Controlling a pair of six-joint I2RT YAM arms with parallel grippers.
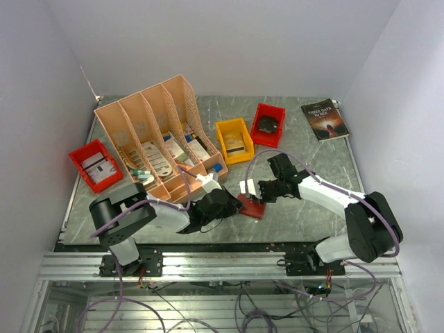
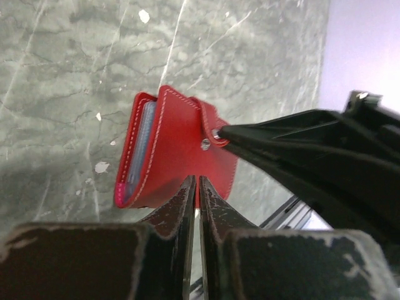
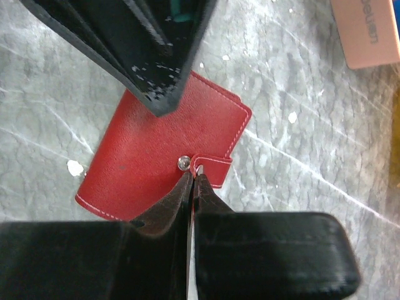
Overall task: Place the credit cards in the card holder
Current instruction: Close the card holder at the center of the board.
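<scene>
— Where is the card holder found?

— The red card holder is seen folded shut on the grey marbled counter, low in the centre of the overhead view, between the two pincers.

— How are the pincers held?

— The left pincer is clenched to a thin slit, its tips set at the holder's lower edge. The right pincer is likewise pressed together, its tips laid at the snap strap beside the metal stud. Whether leather is pinched by either cannot be told.

— What stands in the way?

— In the right wrist view the holder's upper left corner is covered by the left pincer.

— And what is set around it?

— In the overhead view, a peach file sorter holding small goods is placed at upper left and a red bin at far left. A yellow bin and a second red bin are at upper centre, and a dark book at upper right.
</scene>
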